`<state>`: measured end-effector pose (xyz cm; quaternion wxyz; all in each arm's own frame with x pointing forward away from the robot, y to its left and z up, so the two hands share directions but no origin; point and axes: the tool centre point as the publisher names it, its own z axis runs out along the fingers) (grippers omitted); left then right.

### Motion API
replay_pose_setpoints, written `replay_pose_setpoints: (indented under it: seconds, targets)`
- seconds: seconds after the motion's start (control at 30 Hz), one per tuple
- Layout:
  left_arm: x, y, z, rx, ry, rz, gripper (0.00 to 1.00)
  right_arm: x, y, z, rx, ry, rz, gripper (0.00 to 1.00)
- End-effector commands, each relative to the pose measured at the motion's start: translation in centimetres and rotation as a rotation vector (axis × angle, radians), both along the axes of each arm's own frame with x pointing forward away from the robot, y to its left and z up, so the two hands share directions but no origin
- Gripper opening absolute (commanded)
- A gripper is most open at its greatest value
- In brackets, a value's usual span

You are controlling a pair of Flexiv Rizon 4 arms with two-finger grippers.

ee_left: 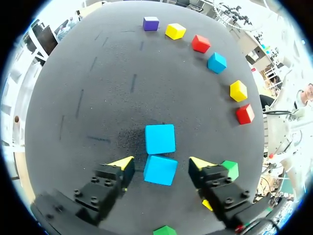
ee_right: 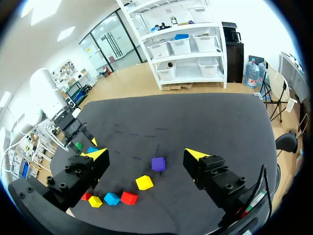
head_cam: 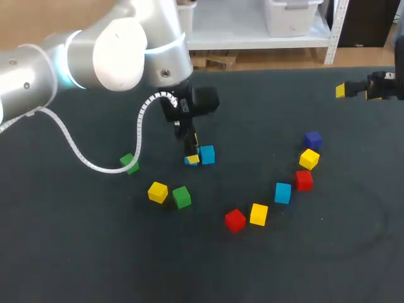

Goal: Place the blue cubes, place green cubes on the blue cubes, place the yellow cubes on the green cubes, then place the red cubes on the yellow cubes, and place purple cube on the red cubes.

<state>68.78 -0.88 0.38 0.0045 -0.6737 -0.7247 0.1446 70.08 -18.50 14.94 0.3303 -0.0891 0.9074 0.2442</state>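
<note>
Scattered coloured cubes (head_cam: 258, 214) on dark table (head_cam: 76, 252)

L arm (head_cam: 120, 50) comes in from left, big elbow joint up high, wrist (head_cam: 183, 104) bent straight down near mid. L gripper (ee_left: 161, 164) vertical, tips low, fingers (ee_left: 122, 164) spread apart, both yellow tips showing. White coiled cable (head_cam: 76, 151) hangs in a loop off the L wrist. R side: only R gripper (head_cam: 356, 90) shows at head view's right edge, held high, approx horiz, pointing inward. R fingers (ee_right: 195, 156) spread wide.
</note>
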Motion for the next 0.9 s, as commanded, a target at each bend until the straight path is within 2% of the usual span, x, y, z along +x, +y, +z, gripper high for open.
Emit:
replay_pose_setpoints:
  seconds: [0.03, 0.07, 0.1, 0.13, 0.2, 0.27, 0.43, 0.6, 0.63, 0.73, 0.77, 0.8, 0.9]
  targets:
    - [0.39, -0.09, -0.03, 0.002, 0.006, -0.001, 0.97, -0.05, 0.03, 0.07, -0.003, 0.001, -0.002, 1.0]
    - [0.42, -0.08, -0.04, 0.002, 0.005, -0.001, 0.95, -0.05, 0.03, 0.07, -0.003, 0.001, -0.002, 1.0]
    - [0.44, -0.07, -0.04, 0.002, 0.003, 0.0, 0.79, -0.05, 0.03, 0.07, -0.003, 0.001, -0.002, 1.0]
    - [0.44, -0.06, -0.05, 0.001, 0.002, 0.001, 0.58, -0.05, 0.03, 0.07, -0.003, 0.001, -0.002, 1.0]
    - [0.47, -0.01, -0.09, 0.0, 0.001, 0.002, 0.42, -0.05, 0.03, 0.07, -0.003, 0.001, -0.002, 1.0]
    - [0.47, 0.07, -0.19, 0.0, 0.0, 0.003, 0.22, -0.05, 0.03, 0.07, -0.003, 0.001, -0.002, 1.0]
    - [0.4, 0.21, -0.21, 0.003, 0.002, 0.008, 0.19, -0.05, 0.03, 0.07, -0.003, 0.001, -0.002, 1.0]
    - [0.35, 0.28, -0.19, 0.004, 0.001, 0.012, 0.1, -0.05, 0.03, 0.07, -0.003, 0.001, -0.002, 1.0]
    - [0.34, 0.28, -0.18, 0.005, 0.0, 0.014, 0.0, -0.05, 0.03, 0.07, -0.003, 0.001, -0.002, 1.0]
    - [0.32, 0.3, -0.15, 0.006, 0.001, 0.015, 0.03, -0.05, 0.03, 0.07, -0.003, 0.001, -0.002, 1.0]
    - [0.31, 0.28, -0.14, 0.006, 0.002, 0.013, 0.16, -0.05, 0.03, 0.07, -0.003, 0.001, -0.002, 1.0]
    - [0.3, 0.24, -0.11, 0.007, 0.002, 0.01, 0.24, -0.05, 0.03, 0.07, -0.003, 0.001, -0.002, 1.0]
    - [0.28, 0.24, -0.1, 0.006, 0.002, 0.011, 0.2, -0.05, 0.03, 0.07, -0.003, 0.001, -0.002, 1.0]
